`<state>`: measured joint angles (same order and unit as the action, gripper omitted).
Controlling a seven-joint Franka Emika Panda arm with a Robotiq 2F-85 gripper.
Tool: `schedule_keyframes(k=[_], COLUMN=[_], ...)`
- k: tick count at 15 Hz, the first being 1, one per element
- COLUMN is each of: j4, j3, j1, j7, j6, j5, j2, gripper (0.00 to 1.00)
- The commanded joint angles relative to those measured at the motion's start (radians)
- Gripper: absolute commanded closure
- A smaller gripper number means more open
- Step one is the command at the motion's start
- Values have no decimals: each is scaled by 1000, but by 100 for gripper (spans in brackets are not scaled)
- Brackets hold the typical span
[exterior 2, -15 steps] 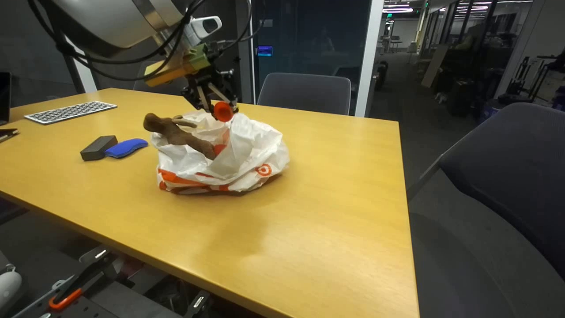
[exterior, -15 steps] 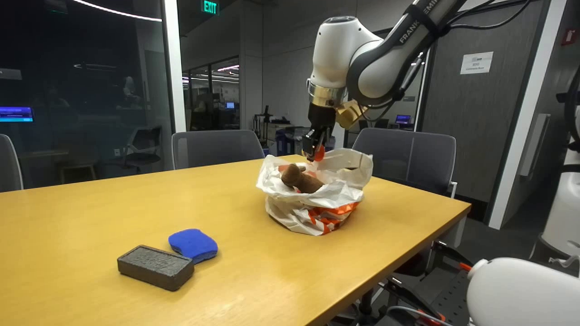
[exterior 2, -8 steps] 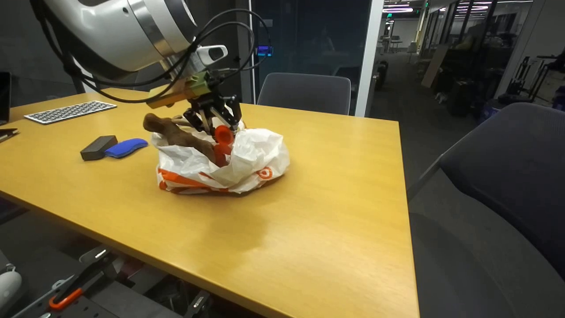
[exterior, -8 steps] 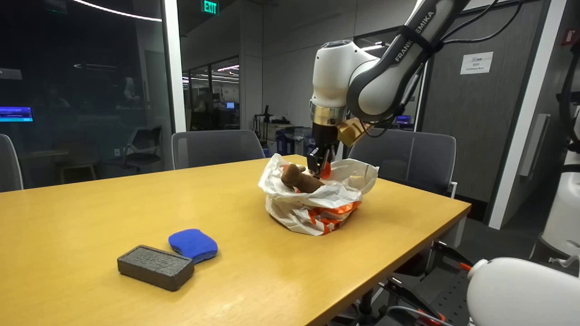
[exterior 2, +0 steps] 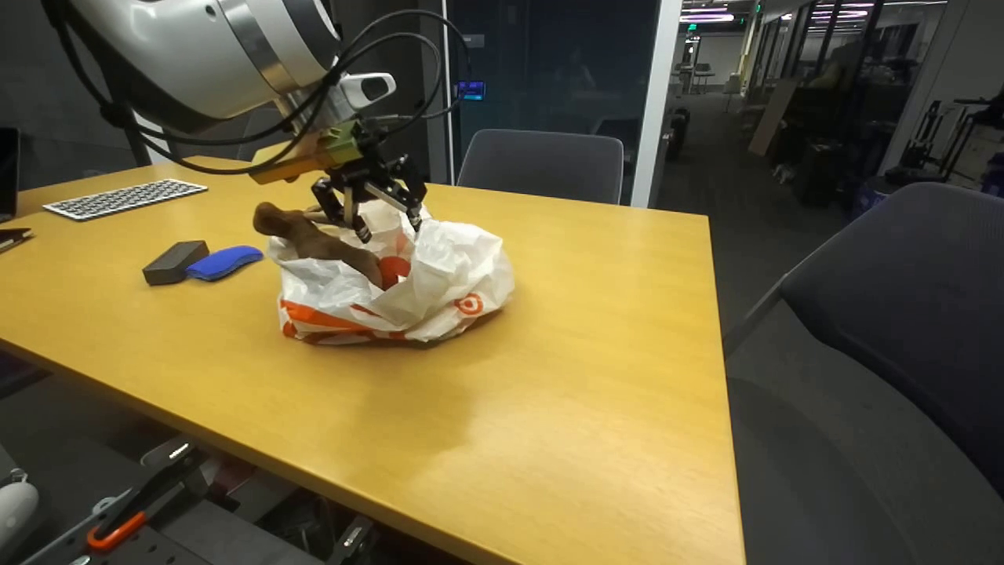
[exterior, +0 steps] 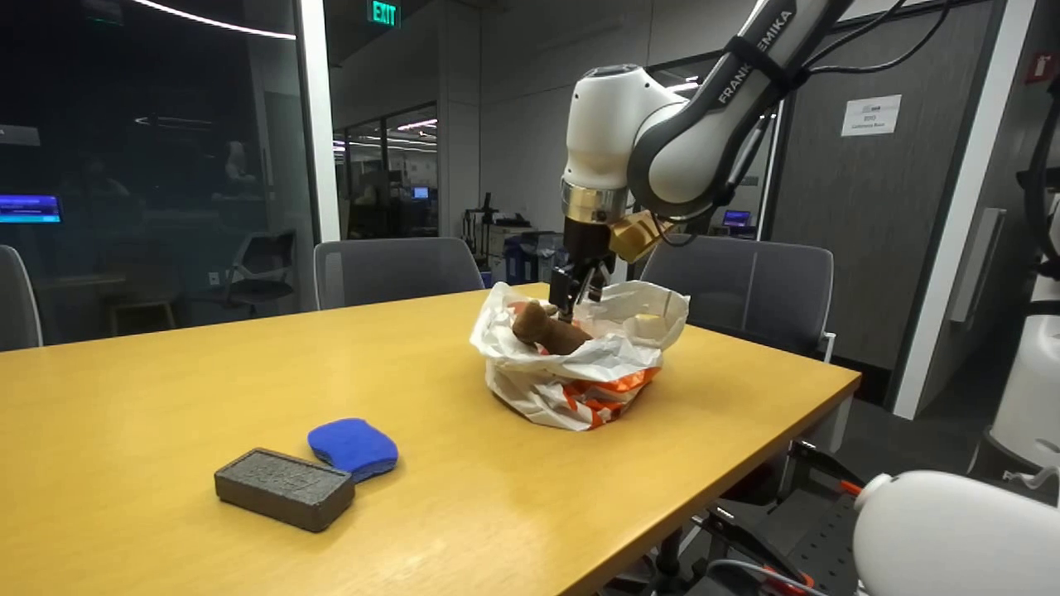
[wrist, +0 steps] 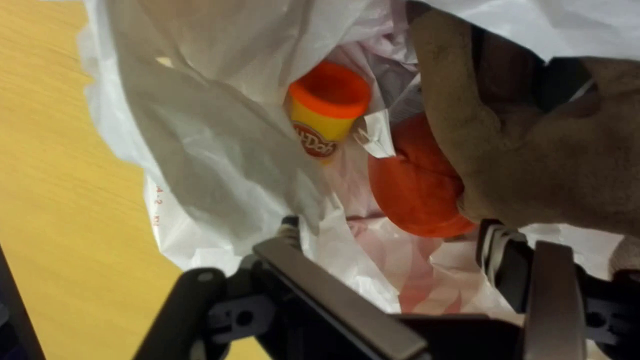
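- Jaws are spread wide with nothing between them, and the gripper (exterior 2: 390,227) sits tips-down at the mouth of the white bag (exterior 2: 431,290).
- Tub (wrist: 327,110) with the orange top leans in the bag, about 11 o'clock from the fingertips in the wrist view. Reckon closing on it would risk nipping a fold of plastic too, since the bag wall flops right beside it.
- Red lump (wrist: 412,185) is at 1 o'clock, partly covered by the brown toy (wrist: 540,165) at 2. One finger looks super close to that toy, can't tell if they touch. If they do, a shift toward 3 could shove it out over the rim.
- Bag's thin and crumpled, so backing out with a fingertip snagged could tip the lot.
- Further out, blue pad (exterior: 354,447) and grey block (exterior: 284,490) sit at 8 o'clock from the bag in an exterior view, too far off to get bumped imo.
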<state>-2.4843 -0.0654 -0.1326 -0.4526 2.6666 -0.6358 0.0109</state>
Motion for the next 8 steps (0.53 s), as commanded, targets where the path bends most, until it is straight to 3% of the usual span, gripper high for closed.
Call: schedule_keyframes(k=[1,5,8], j4=[-5,27,73], j3=[-54,-133,-179], j1=[-19,-94,-167], j7=[71,277,428], j6=[13,89,129], j5=[129,376,537], j2=[80,113,53], gripper=[0,0,0])
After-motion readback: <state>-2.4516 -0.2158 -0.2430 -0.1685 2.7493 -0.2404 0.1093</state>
